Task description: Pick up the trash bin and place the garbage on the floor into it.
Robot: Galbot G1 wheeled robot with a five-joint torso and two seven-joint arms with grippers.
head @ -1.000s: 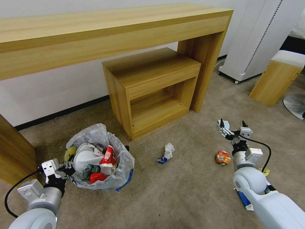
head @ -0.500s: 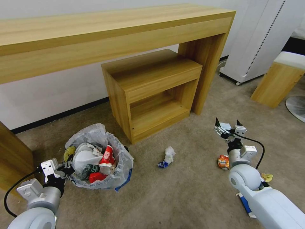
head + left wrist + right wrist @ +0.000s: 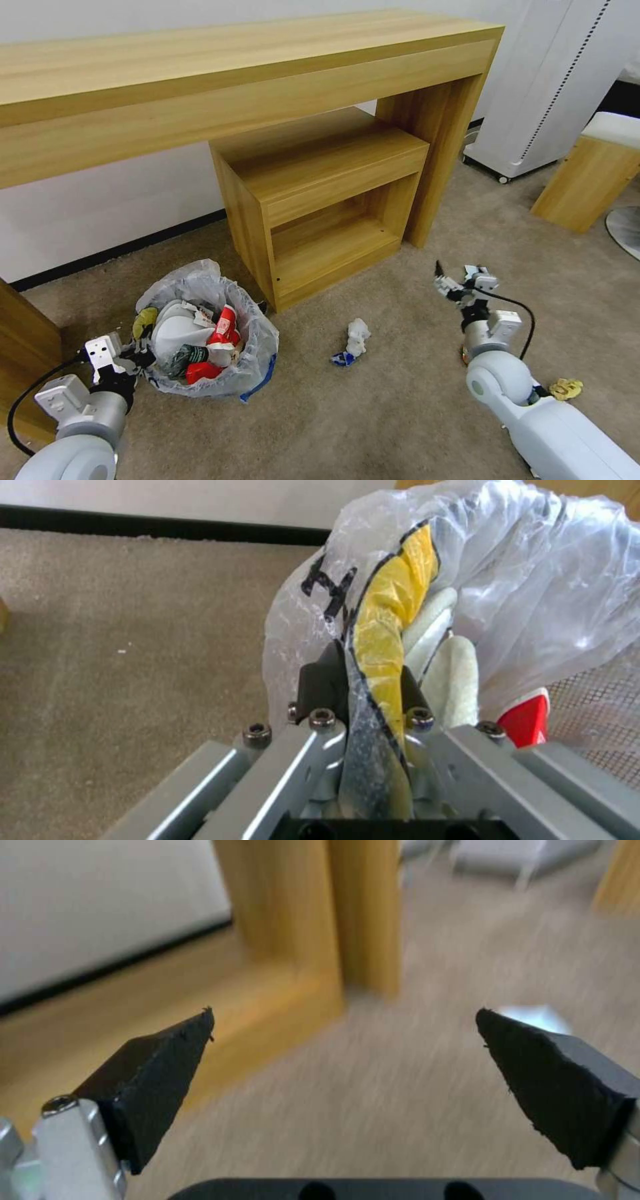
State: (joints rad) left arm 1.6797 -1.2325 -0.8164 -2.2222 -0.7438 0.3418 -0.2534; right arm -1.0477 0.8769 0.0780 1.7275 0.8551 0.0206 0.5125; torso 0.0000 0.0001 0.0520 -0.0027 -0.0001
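The trash bin point(image 3: 257, 347), lined with a crinkly whitish bag, stands on the beige floor point(image 3: 373, 420) at the left, full of white, red and yellow garbage. My left gripper point(image 3: 137, 352) is shut on the bin's near rim. In the left wrist view the left gripper point(image 3: 367, 676) pinches the bag point(image 3: 533, 580) and a yellow wrapper point(image 3: 393, 605) at the rim. A crumpled white and blue paper point(image 3: 353, 338) lies on the floor between the arms. My right gripper point(image 3: 460, 281) hovers open and empty to the paper's right, its fingertips point(image 3: 173, 1050) wide apart. A yellow scrap point(image 3: 565, 388) lies beside the right arm.
A long wooden desk point(image 3: 233, 73) runs along the wall, with a low open wooden cabinet point(image 3: 320, 193) under it just behind the paper. A white unit on wheels point(image 3: 547, 87) and a wooden stool point(image 3: 587, 173) stand at the right. Open carpet lies in front.
The head view has shifted a little. My right arm has swung left, towards the crumpled paper, and now covers the orange can. The left gripper still holds the bin's rim.
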